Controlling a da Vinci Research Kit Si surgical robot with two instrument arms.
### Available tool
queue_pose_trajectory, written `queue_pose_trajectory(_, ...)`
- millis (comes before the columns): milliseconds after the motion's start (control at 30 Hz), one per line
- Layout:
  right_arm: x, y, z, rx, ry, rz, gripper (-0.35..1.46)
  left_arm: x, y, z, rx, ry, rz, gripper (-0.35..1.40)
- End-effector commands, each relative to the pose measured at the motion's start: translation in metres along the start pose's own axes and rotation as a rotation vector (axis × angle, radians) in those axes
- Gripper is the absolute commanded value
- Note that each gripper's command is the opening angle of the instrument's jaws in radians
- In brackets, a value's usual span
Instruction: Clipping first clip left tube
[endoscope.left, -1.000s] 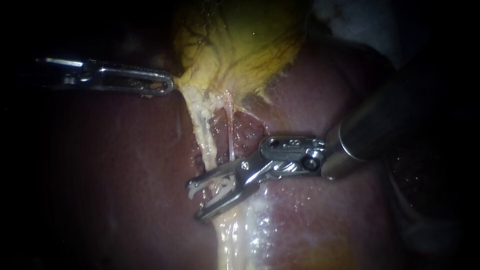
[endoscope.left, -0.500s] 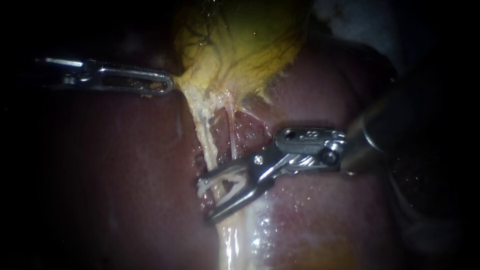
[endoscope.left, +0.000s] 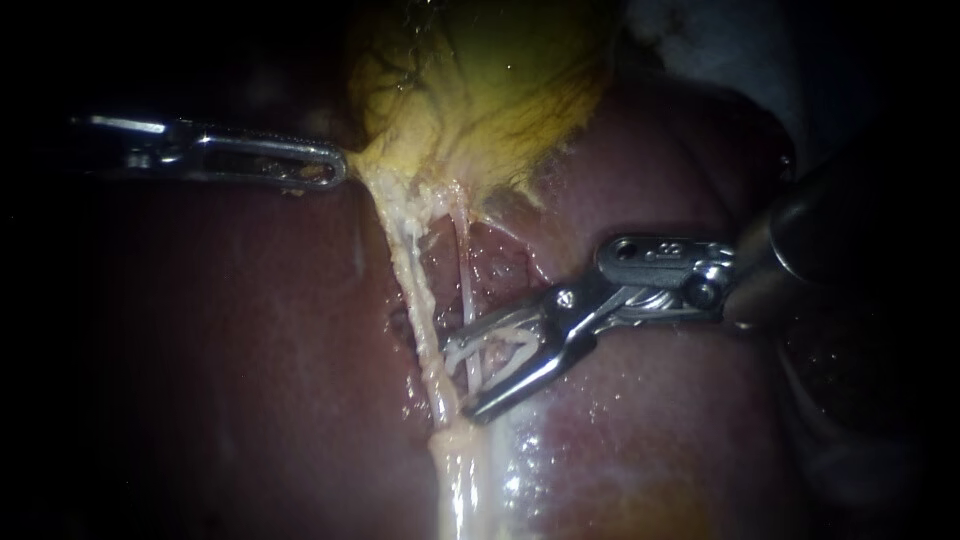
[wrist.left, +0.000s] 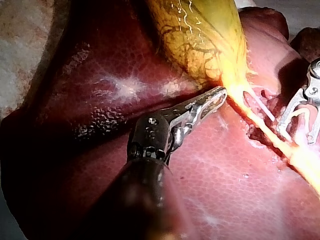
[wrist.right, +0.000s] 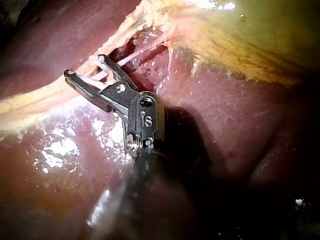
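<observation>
The yellow gallbladder (endoscope.left: 480, 90) lies on the dark red liver (endoscope.left: 250, 330). My left instrument (endoscope.left: 335, 165) is shut on the gallbladder's lower edge and holds it taut; the left wrist view shows the same grip (wrist.left: 220, 93). Two pale strands run down from there: the thicker left tube (endoscope.left: 412, 285) and a thin right tube (endoscope.left: 465, 290). My right instrument (endoscope.left: 458, 380) has open jaws with a whitish clip between them. Its tips sit just right of the left tube, and the thin tube crosses the gap. The right wrist view shows these jaws (wrist.right: 85, 67) open beside the strands.
Pale glistening fatty tissue (endoscope.left: 470, 480) runs down the liver below the jaws. The right instrument's dark shaft (endoscope.left: 820, 230) fills the right side of the endoscope view. In the left wrist view the right instrument's jaws (wrist.left: 296, 132) sit beyond the left one, by the tubes.
My right instrument has drawn back to the right and slightly up; its open jaws, earlier astride the left tube, now end just beside it. The left instrument has held still.
</observation>
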Motion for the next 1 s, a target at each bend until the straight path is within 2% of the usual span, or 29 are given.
queue_pose_trajectory(33, -0.0004, 0.0004, 0.0001, -0.001, -0.002, 0.005, 0.46, 0.0000, 0.0000, 0.0000, 0.000, 0.000, 0.000, -0.35)
queue_pose_trajectory(267, -0.0029, 0.0028, 0.0006, -0.010, -0.009, 0.020, 0.46, 0.0000, 0.0000, 0.0000, 0.000, 0.000, 0.000, -0.35)
queue_pose_trajectory(467, -0.0040, 0.0045, 0.0010, -0.015, -0.005, 0.025, 0.46, 0.0000, 0.0000, 0.0000, 0.000, 0.000, 0.000, -0.35)
queue_pose_trajectory(567, -0.0042, 0.0049, 0.0015, 0.001, 0.028, 0.034, 0.46, 0.0000, 0.0000, 0.0000, 0.000, 0.000, 0.000, -0.35)
queue_pose_trajectory(767, -0.0037, 0.0052, 0.0033, 0.051, 0.124, 0.073, 0.49, 0.0000, 0.0000, 0.0000, 0.000, 0.000, 0.000, -0.35)
queue_pose_trajectory(867, -0.0034, 0.0049, 0.0040, 0.083, 0.174, 0.090, 0.49, 0.0000, 0.0000, 0.0000, 0.000, 0.000, 0.000, -0.35)
queue_pose_trajectory(1000, -0.0031, 0.0040, 0.0046, 0.116, 0.204, 0.089, 0.49, 0.0001, 0.0000, 0.0000, 0.000, 0.000, 0.000, -0.35)
